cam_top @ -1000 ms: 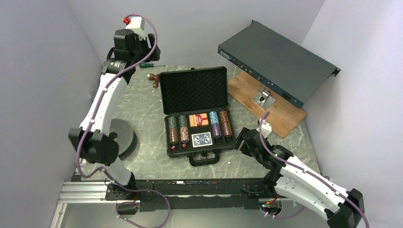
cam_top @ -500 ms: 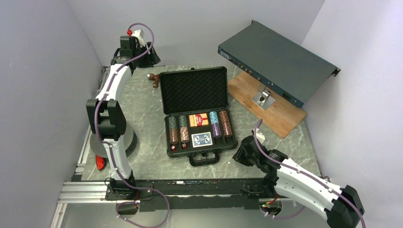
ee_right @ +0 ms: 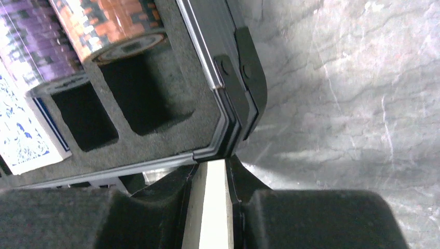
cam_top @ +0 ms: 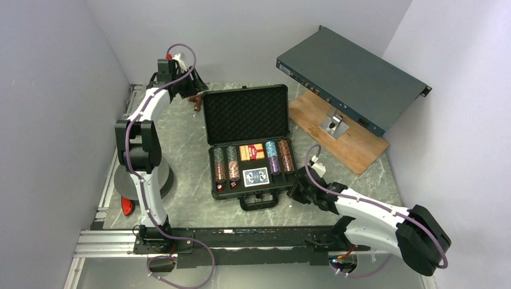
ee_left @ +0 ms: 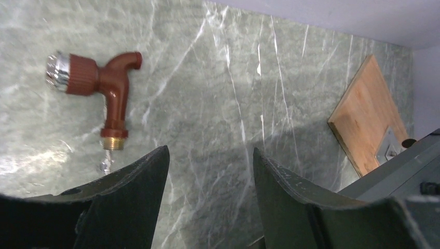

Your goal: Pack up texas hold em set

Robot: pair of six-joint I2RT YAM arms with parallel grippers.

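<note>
The black case (cam_top: 209,120) lies open in the middle of the table, its egg-crate foam lid laid back. The tray holds striped chip stacks (cam_top: 219,164), a red deck (cam_top: 252,152), a blue deck (cam_top: 255,176) and small red dice (cam_top: 220,186). My right gripper (cam_top: 295,191) is at the case's front right corner (ee_right: 244,88). Its jaws (ee_right: 215,163) stand shut just under that corner, with a thin pale piece between them. Orange chips (ee_right: 104,26) and empty foam slots lie just beyond. My left gripper (cam_top: 181,84) hangs open (ee_left: 210,155) over bare table behind the lid's left end.
A red-brown tap (ee_left: 104,83) lies on the table near the left gripper (cam_top: 194,99). The long grey-green rack box (cam_top: 349,78) leans over a wooden board (cam_top: 355,147) at the back right. A grey round disc (cam_top: 159,174) sits at the left edge.
The right gripper has closed from wide open and slid left to the case's front right corner. The left arm has straightened and lowered its gripper toward the tap.
</note>
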